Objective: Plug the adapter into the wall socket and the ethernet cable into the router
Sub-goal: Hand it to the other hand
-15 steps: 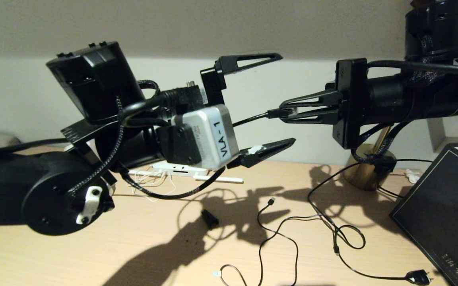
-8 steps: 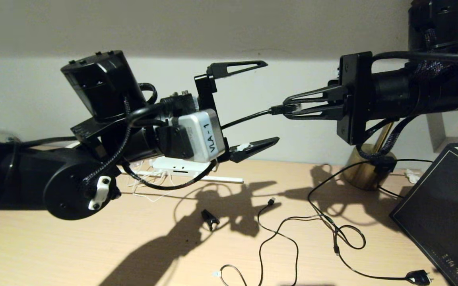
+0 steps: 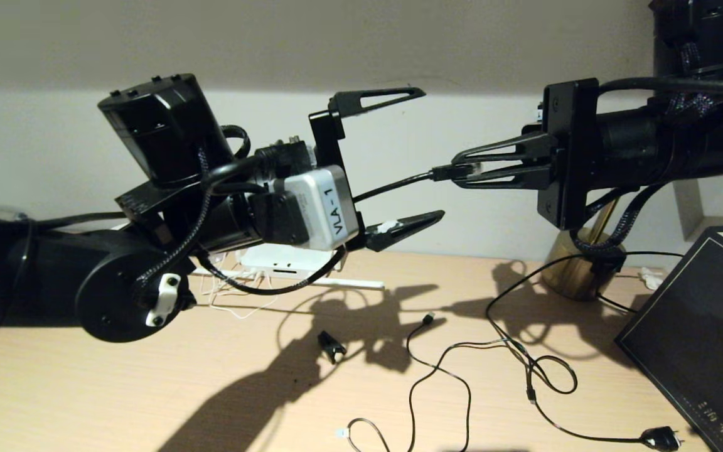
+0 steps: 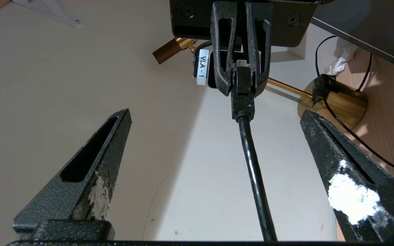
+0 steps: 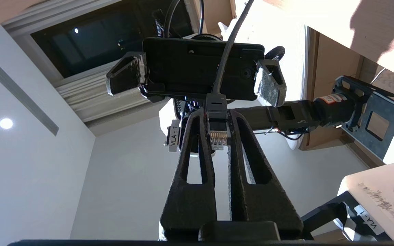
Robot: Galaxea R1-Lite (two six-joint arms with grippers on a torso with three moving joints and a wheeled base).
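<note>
Our right hand (image 3: 462, 172) pinches the ethernet cable (image 3: 393, 185) by its clear, gold-pinned connector, held in the air above the tabletop (image 3: 148, 402). Our left hand (image 3: 427, 157) gapes wide around the cable's glossy black cord. Since a second ago, that left hand has drawn back from the connector slightly.

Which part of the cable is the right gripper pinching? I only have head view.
Observer: The plug itself. In the right wrist view the right gripper is shut on the clear connector of the ethernet cable, gold contacts facing the camera.
Operator: Left gripper touching the cable?
Observer: No. In the left wrist view the left gripper is open, and the cable runs between its fingers, clear of both.
</note>
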